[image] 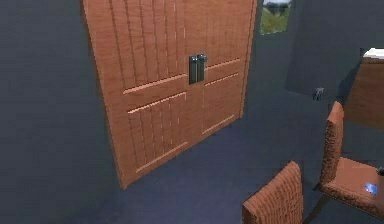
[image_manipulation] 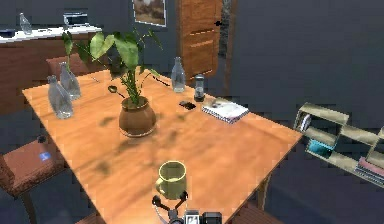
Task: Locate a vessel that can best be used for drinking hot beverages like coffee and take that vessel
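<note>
Forward view, left to right:
- Wooden double door, dark latch at its middle seam.
- Landscape picture, high on the wall.
- Two brown chairs, one low and one to its right, the latter with a small blue item on its seat.

Arm side view, left to right:
- Counter at the back wall, pale items on top (too small for us to name).
- Wooden table.
- Two clear bottles near the table's left corner; we cannot tell what they contain.
- Brown pot, mid-table, holding a leafy green plant.
- Mug, pale yellow-green, upright near the table's front edge; we cannot see what is inside.
- Gripper, just below the mug at the bottom edge. We cannot tell whether it holds anything.
- Third clear bottle, at the table's far edge.
- Small dark can, just beside that bottle.
- Book, lying flat.
- Low shelf, on the floor to the right of the table.
</note>
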Available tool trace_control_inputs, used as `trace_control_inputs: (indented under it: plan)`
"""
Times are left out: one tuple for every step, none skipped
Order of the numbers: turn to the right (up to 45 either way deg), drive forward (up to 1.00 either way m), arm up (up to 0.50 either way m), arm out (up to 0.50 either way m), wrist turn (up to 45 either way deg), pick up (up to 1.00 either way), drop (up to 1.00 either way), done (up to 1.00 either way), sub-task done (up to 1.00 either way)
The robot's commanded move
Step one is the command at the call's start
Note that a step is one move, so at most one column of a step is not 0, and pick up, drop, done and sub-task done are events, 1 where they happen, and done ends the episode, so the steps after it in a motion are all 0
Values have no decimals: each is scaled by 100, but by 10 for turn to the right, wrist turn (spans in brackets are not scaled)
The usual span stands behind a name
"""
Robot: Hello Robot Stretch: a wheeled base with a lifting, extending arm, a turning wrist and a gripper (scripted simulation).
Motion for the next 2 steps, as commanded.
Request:
trace_control_inputs:
  plan:
    - [0,0,10,0,0,0,0,0,0]
    - [0,0,0,0,0,0,0,100,0]
